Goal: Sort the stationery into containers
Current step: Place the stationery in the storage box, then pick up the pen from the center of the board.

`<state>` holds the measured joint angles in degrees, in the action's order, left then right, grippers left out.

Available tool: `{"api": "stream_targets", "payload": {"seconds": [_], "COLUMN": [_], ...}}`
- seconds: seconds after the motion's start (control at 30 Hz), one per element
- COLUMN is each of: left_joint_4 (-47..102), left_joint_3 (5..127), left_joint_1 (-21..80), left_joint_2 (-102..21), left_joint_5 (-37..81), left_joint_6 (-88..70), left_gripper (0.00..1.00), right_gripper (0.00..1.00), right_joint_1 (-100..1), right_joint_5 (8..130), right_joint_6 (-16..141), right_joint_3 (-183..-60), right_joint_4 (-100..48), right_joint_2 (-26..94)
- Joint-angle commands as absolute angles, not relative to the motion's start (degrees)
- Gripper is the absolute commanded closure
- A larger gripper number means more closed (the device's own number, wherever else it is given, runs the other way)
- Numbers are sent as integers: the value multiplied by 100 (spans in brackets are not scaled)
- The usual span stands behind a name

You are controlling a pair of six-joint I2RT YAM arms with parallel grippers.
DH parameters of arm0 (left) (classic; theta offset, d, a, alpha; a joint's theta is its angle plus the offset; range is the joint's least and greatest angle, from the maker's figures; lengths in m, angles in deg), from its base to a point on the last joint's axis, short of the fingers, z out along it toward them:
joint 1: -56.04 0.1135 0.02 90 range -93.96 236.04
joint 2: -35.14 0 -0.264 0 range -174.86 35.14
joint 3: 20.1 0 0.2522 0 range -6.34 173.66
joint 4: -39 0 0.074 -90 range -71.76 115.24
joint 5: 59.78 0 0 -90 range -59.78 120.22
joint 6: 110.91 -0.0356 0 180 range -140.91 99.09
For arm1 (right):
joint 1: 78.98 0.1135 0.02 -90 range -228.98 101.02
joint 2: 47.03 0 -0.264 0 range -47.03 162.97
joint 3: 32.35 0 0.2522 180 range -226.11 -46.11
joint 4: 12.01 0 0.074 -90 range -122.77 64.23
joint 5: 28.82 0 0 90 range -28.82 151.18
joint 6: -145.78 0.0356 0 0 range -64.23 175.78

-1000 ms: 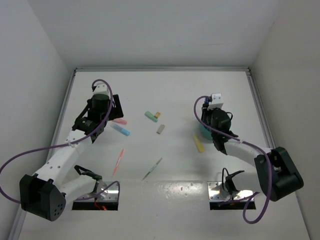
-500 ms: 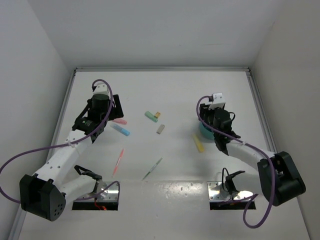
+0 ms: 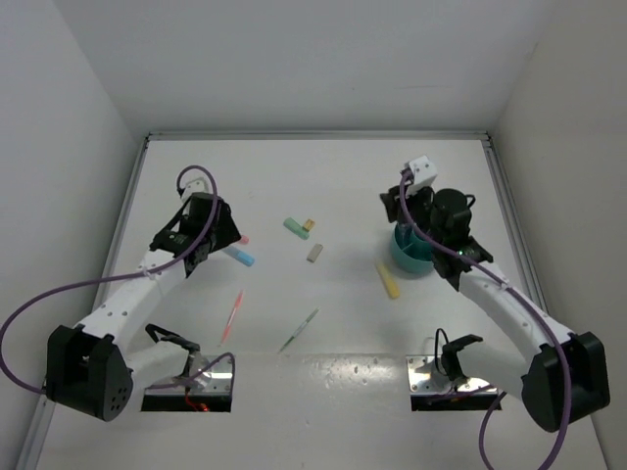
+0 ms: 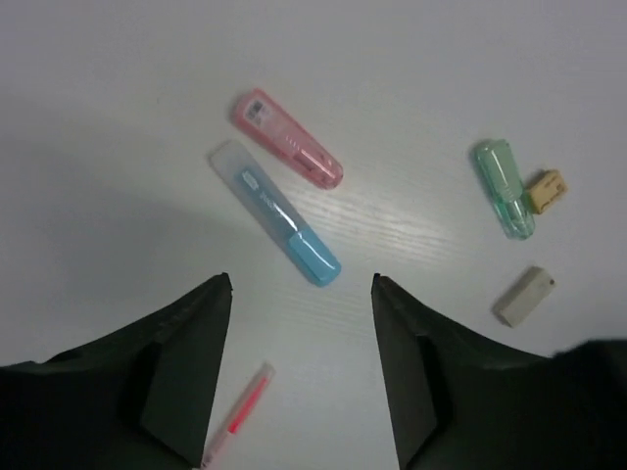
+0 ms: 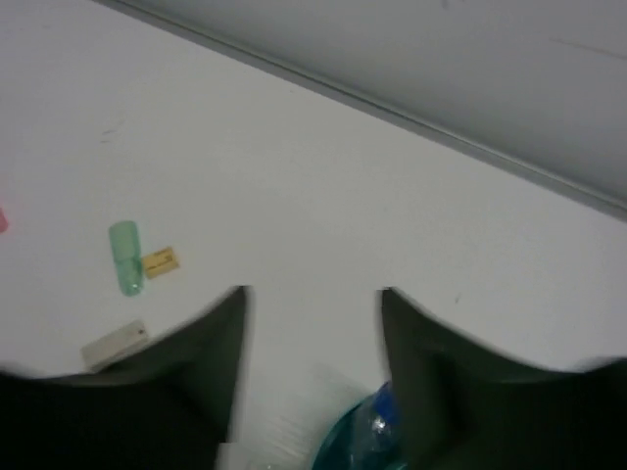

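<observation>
My left claw (image 4: pixel 301 294) spread wide, empty | light blue marker (image 4: pixel 276 212) at 12 o'clock, pink marker (image 4: pixel 286 139) beyond | my right claw (image 5: pixel 312 294) wide (also empty), teal cup (image 5: pixel 333 446) at 6 o'clock

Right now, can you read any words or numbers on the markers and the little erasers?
No text here can be read.
On the pink marker: a small printed patch near one end, too blurred to read.
On the light blue marker: small print on its clear end, too small to read.
On the yellow eraser: faint dark marks, unreadable.
I can make out no writing on anything else.
</observation>
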<state>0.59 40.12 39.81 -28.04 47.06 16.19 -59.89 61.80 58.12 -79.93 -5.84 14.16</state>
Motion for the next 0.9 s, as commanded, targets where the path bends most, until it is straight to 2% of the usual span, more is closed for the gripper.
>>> {"api": "stream_targets", "payload": {"seconds": [0.0,0.07,0.17,0.2,0.23,0.27,0.33,0.4,0.5,0.63,0.87], "left_joint_4": [-394,-551,-710,-763,-764,-764,-764,-764,-764,-764,-764], "left_joint_3": [3954,3954,4085,4138,4191,4261,4332,4402,4604,4903,5184], "left_joint_1": [4109,4179,4302,4373,4373,4434,4435,4435,4435,4488,4488], "left_joint_2": [-3059,-3270,-3850,-3991,-4105,-4289,-4422,-4615,-4800,-5178,-5750], "left_joint_5": [4753,4753,4850,4850,4850,4737,4674,4604,4604,4551,4551], "left_joint_6": [2889,3233,3805,3998,4069,4166,4464,4623,4896,5019,5125], "left_gripper": [33,19,17,19,23,37,51,59,59,51,48], "right_gripper": [28,25,70,90,92,92,92,91,91,91,91], "right_joint_1": [-5991,-5991,-5991,-5991,-5991,-5991,-5991,-5991,-5991,-5991,-5991], "right_joint_5": [7409,7410,7322,7253,7252,7252,7182,7129,7077,7076,6945], "right_joint_6": [5463,5384,5323,5323,5323,5323,5323,5323,5323,5323,5323], "right_joint_3": [-8925,-9120,-9120,-9059,-8997,-8997,-8997,-8997,-8997,-8892,-8891], "right_joint_4": [-2013,-2251,-2252,-2130,-2129,-2076,-2076,-2076,-2076,-1962,-1962], "right_joint_2": [1677,1809,1810,1757,1679,1678,1625,1625,1520,1449,1344]}}
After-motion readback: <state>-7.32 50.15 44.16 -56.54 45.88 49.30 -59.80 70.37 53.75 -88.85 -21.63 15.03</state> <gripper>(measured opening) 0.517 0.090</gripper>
